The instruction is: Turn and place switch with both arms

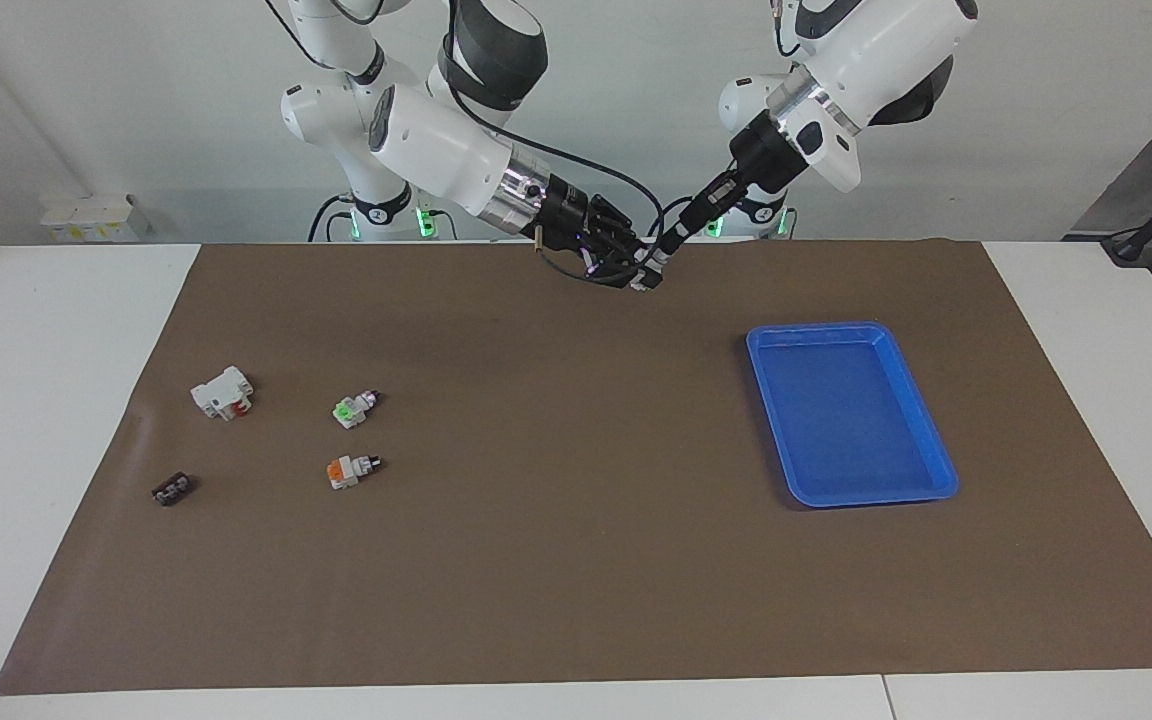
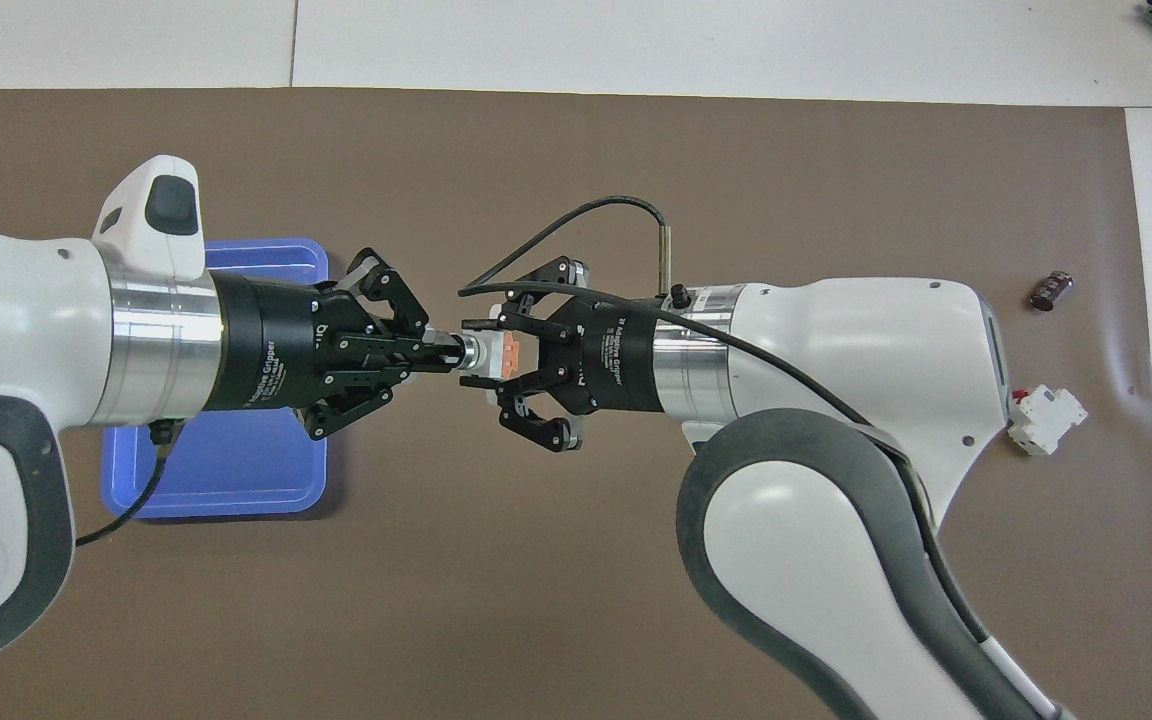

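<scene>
Both arms meet in the air over the middle of the brown mat (image 1: pixel 536 560). A switch (image 2: pixel 496 357) with an orange end hangs between them: the left gripper (image 2: pixel 446 352) has its jaws pinched on the knob end, while the right gripper (image 2: pixel 508 370) has its jaws closed on the orange end. A blue tray (image 1: pixel 921 425) sits toward the left arm's end. Another orange switch (image 1: pixel 348 470), a green switch (image 1: pixel 354 408), a white block (image 1: pixel 220 391) and a dark part (image 1: pixel 172 489) lie toward the right arm's end.

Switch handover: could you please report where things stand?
Left gripper shut on the switch, knob end, in the air. Right gripper shut on its orange end. Nothing seen in the way.
</scene>
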Available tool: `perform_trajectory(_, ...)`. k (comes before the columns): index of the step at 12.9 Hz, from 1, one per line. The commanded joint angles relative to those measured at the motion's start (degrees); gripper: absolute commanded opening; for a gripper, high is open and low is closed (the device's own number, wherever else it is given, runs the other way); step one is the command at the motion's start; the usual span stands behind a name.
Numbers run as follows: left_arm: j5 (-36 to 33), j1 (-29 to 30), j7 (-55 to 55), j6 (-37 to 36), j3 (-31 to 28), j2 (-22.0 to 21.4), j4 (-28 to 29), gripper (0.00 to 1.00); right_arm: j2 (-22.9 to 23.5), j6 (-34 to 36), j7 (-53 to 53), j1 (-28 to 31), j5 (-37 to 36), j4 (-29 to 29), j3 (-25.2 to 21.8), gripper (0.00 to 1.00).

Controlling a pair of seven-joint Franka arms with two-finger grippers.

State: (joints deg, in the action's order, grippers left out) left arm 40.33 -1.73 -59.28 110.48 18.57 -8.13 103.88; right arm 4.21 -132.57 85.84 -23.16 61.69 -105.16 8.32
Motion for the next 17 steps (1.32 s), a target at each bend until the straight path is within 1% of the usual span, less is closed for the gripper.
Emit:
perform_trajectory(1,2.1,-0.6,-4.3,0.2,1.7,-0.7,0.1,0.0,0.6,-0.8,0.7,-0.3,-0.3,0.7,0.9,0.0)
perform_trajectory(2,2.1,-0.6,-6.1,0.3,1.7,-0.7,0.1,0.0,0.6,-0.8,0.7,-0.3,-0.3,0.7,0.9,0.0)
perform_trajectory(4,1.5,-0.5,-16.1,1.8,1.6,-0.4,-0.1,0.0,0.6,-0.8,0.8,-0.3,-0.3,0.7,0.9,0.0)
perform_trajectory(6,1.2,-0.5,-21.2,2.8,1.6,-0.4,0.0,0.0,0.6,-0.8,0.7,-0.3,-0.3,0.6,0.9,0.0)
perform_trajectory(8,1.2,-0.5,-23.2,2.8,1.6,-0.4,0.0,0.0,0.6,-0.8,0.7,-0.3,-0.3,0.6,0.9,0.0)
perform_trajectory(11,-0.9,-0.4,-23.8,2.8,1.6,-0.4,0.0,0.0,0.6,-0.8,0.7,-0.4,-0.3,0.6,0.9,0.0)
perform_trajectory(13,-0.9,0.1,-28.1,2.1,1.3,-0.4,0.1,0.0,0.6,-0.8,0.7,-0.4,-0.3,0.6,0.9,0.0)
perform_trajectory(17,-1.6,0.1,-28.2,2.0,1.1,-0.5,0.2,0.0,0.6,-0.8,0.7,-0.3,-0.3,0.6,0.9,0.0)
